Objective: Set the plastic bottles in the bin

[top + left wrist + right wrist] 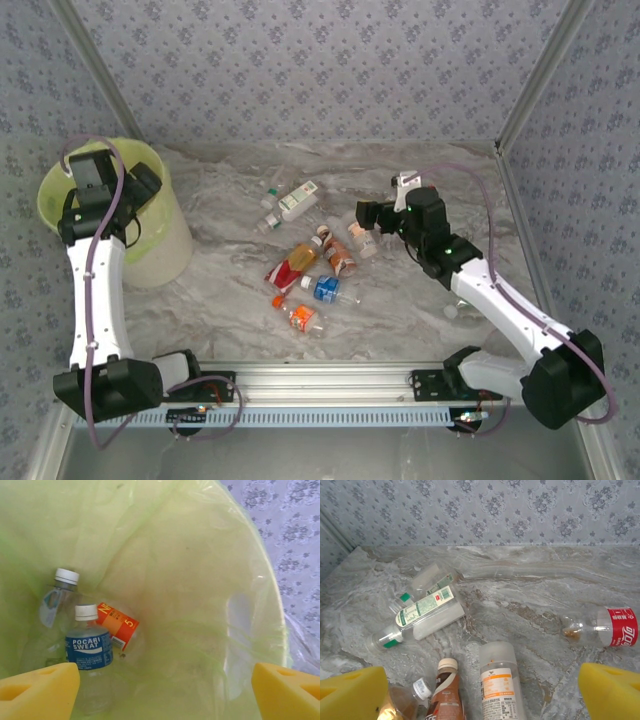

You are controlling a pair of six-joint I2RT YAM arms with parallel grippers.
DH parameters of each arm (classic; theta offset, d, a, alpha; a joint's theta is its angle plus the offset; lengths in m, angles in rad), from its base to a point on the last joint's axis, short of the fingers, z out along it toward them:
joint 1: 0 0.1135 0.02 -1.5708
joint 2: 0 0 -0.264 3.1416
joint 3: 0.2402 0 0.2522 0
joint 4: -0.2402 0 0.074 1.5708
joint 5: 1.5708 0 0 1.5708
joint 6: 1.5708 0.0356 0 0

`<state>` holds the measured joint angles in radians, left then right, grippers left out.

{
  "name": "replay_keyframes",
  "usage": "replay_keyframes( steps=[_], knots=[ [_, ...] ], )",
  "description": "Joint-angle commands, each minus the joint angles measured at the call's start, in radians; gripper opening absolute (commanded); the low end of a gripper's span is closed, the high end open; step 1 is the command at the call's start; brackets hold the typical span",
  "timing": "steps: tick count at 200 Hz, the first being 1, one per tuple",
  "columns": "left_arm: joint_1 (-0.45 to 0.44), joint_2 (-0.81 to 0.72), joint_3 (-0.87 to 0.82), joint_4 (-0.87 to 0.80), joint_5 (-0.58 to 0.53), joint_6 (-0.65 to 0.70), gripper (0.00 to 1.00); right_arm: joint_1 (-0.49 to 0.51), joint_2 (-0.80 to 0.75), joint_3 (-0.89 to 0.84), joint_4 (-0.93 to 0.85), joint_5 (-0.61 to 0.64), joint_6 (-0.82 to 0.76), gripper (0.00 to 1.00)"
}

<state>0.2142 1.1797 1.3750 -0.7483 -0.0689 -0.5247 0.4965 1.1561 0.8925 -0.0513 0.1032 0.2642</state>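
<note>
The bin (160,240), white with a lime-green bag, stands at the far left. My left gripper (97,178) hangs over its mouth, open and holding nothing (165,695). Inside the bin (200,555) lie a blue-labelled bottle (89,652), an orange-labelled bottle (117,626) and a clear white-capped bottle (57,597). Several more bottles lie in a cluster mid-table (310,265). My right gripper (367,215) hovers open above the cluster's right end (482,702). Below it are an orange-and-white-labelled bottle (499,685) and a brown bottle (447,695).
A green-and-white-labelled bottle (422,611) and a second green-capped one (427,580) lie further back. A red-labelled bottle (607,626) lies apart to the right. Patterned walls (320,70) enclose the marble table. A white-capped bottle lies by the right arm.
</note>
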Motion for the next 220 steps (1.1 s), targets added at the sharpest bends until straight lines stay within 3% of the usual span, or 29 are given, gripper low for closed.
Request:
replay_keyframes(
  steps=[1,43,87,125,152,168,220],
  knots=[
    [0.007,-0.038,-0.011,0.047,0.088,0.004,0.91,-0.01,0.026,0.055,-0.036,0.062,0.011,1.0],
    [0.004,-0.111,-0.057,0.184,0.317,0.013,0.99,-0.101,0.104,0.109,-0.117,0.098,0.139,1.0],
    [-0.027,-0.213,-0.13,0.282,0.408,0.029,0.99,-0.221,0.241,0.243,-0.289,0.1,0.172,1.0],
    [-0.11,-0.282,-0.191,0.356,0.556,0.061,1.0,-0.353,0.376,0.378,-0.351,-0.087,0.02,1.0],
    [-0.205,-0.313,-0.207,0.352,0.553,0.109,0.99,-0.432,0.485,0.51,-0.41,-0.178,-0.113,1.0],
    [-0.237,-0.332,-0.231,0.366,0.551,0.13,1.0,-0.454,0.57,0.625,-0.498,-0.149,-0.131,1.0],
    [-0.251,-0.357,-0.276,0.395,0.524,0.089,0.99,-0.489,0.821,0.902,-0.648,-0.078,0.142,1.0]
  ],
)
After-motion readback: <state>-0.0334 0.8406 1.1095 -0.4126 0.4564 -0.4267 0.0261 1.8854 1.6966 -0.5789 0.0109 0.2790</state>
